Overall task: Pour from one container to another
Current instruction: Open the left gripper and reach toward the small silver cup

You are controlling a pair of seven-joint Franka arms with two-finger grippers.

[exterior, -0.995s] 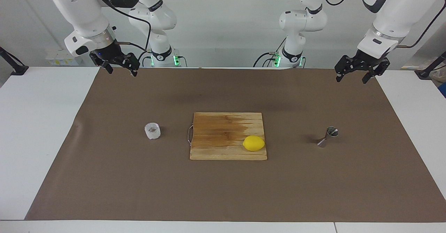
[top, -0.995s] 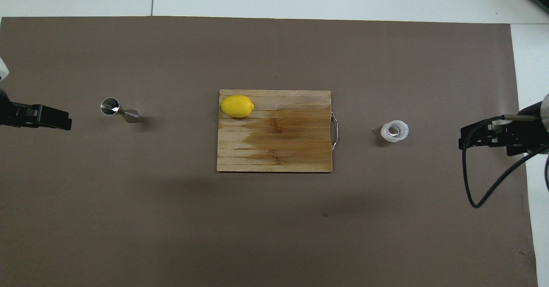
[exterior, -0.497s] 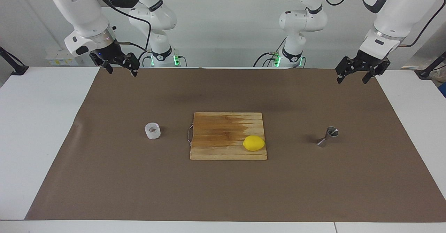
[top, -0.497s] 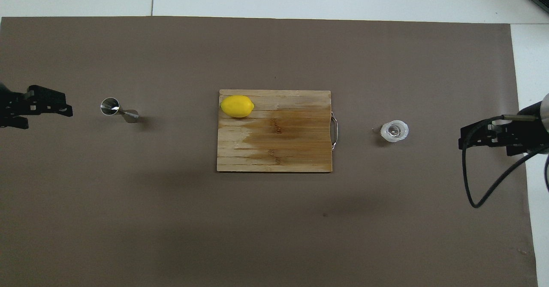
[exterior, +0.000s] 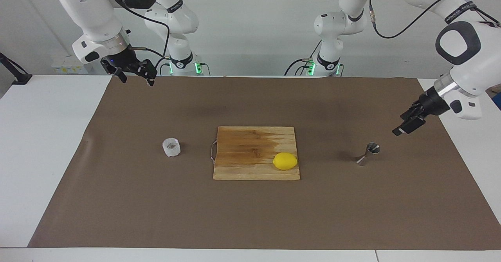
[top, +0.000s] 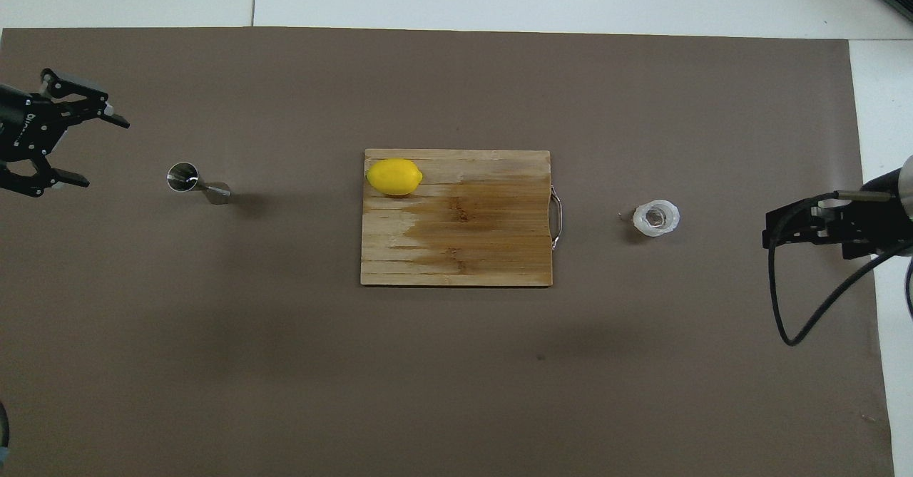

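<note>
The left hand [exterior: 407,125], fingers apart, hovers near the jigger [exterior: 368,153] at the left arm's tabletop edge. The cup [exterior: 171,147] stands untouched toward the right arm's edge; the right hand [exterior: 133,74] waits, fingers apart. Next, probably grasping the jigger.

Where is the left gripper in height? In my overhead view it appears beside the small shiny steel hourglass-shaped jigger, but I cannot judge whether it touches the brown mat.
Observer: The left gripper hangs in the air over the brown mat. It touches neither the mat nor the small shiny steel hourglass-shaped jigger.
Operator: And the right gripper? I see only a dark block there.
Observer: In the facing view the right gripper is open. It is raised high over the mat, above and beside the squat translucent whitish plastic cup.
</note>
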